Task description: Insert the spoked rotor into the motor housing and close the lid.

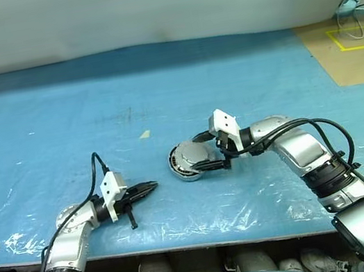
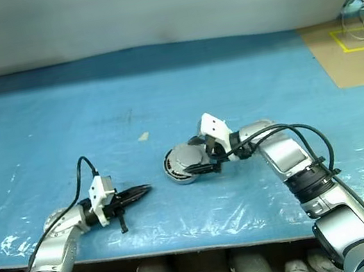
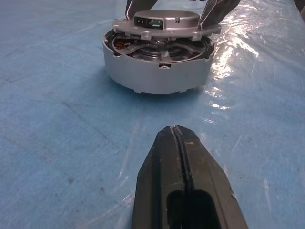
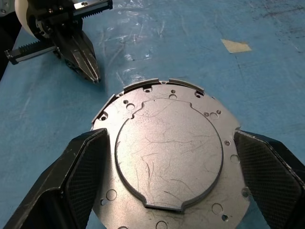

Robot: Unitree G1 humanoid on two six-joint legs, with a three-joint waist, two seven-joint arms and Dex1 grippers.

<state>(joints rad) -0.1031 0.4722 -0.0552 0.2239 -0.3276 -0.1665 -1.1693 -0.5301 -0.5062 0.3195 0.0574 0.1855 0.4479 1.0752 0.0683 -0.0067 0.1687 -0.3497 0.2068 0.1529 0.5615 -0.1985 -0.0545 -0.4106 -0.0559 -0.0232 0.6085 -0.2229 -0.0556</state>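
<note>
1. Nearest us, our left gripper (image 1: 150,187) hovers pinched shut above the blue table (image 1: 58,115).
2. Our right gripper (image 4: 167,157) spreads wide, straddling the lid (image 4: 169,157).
3. The lid faces upward atop the motor housing (image 3: 157,71), mid-table.

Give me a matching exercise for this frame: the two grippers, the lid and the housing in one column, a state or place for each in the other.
Things:
1. left gripper
2. right gripper
3. lid
4. motor housing

States:
A. fingers spread wide, one on each side of the lid
B. resting tilted on top of the housing, a gap showing under one side
C. fingers pressed together, pointing at the housing from a distance
D. sitting on the blue table cover, lid on top

Pairs: 1-C, 2-A, 3-B, 4-D
</note>
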